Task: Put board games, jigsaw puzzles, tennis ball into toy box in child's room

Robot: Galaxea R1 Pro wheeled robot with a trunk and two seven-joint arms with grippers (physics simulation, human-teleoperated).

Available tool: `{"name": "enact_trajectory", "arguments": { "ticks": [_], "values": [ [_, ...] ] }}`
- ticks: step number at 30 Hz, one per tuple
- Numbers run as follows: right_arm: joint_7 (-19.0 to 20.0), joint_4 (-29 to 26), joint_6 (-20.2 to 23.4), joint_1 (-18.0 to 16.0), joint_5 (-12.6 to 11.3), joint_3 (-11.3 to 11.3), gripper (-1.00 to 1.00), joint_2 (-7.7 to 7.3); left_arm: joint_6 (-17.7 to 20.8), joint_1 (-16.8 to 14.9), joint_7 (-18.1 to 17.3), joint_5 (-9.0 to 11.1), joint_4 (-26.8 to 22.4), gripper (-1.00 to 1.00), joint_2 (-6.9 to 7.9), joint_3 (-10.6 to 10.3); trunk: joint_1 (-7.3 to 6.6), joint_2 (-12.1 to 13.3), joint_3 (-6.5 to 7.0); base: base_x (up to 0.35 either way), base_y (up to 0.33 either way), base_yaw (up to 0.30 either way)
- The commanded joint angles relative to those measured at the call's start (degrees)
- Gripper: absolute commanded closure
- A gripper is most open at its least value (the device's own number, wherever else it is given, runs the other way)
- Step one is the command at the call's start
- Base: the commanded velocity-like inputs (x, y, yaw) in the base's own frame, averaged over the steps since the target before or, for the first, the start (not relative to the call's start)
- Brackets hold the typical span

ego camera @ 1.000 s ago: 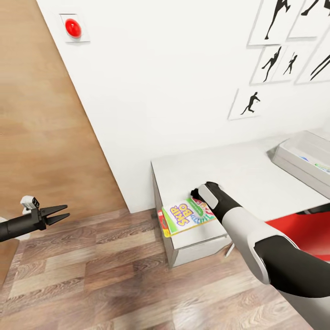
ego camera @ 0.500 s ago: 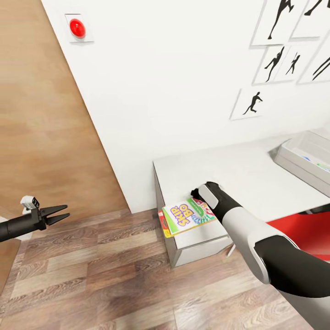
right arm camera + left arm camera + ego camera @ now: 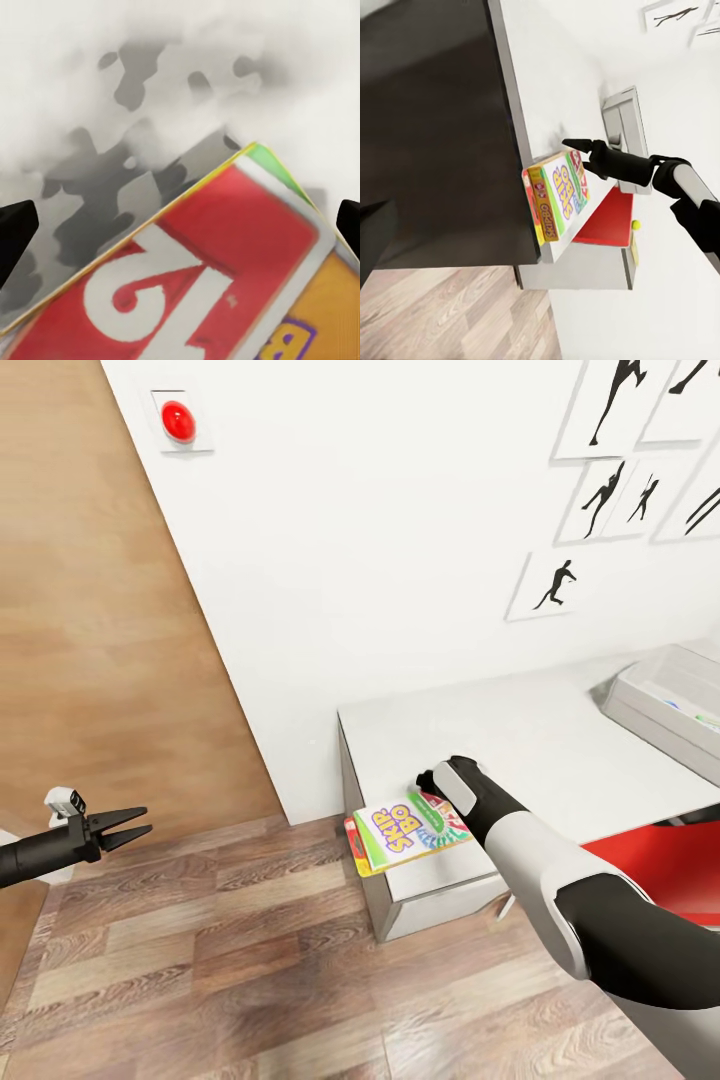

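We see the board game (image 3: 412, 830) overhanging the table (image 3: 540, 745) corner, long axis toward the toy box (image 3: 668, 705) — our open right gripper (image 3: 428, 780) hovers at its far end, the open left gripper (image 3: 132, 826) well apart.

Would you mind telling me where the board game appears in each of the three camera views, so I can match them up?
Head view: board game lies at the table's near left corner, overhanging the edge.
Left wrist view: board game seen at an angle, centre frame.
Right wrist view: its red-and-orange cover close up.
Shared landmark: the right gripper, open beside the box.
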Motion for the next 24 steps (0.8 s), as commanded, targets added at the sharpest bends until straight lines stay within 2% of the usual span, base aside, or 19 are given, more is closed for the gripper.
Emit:
{"name": "enact_trajectory", "arguments": {
  "ticks": [1,24],
  "values": [
    [-0.4,-0.1,0.2,-0.1,-0.5,0.5,-1.0,-0.05,0.5,0.0,-0.1,0.1,0.0,-1.0,0.02,0.0,0.03,-0.1,-0.09,0.0,0.002,0.0],
    [-0.4,-0.7,-0.1,-0.1,-0.5,0.5,-1.0,-0.05,0.5,0.0,-0.1,0.1,0.0,-1.0,0.01,0.0,0.03,-0.1,0.2,0.0,0.03,0.0]
  ]
}}
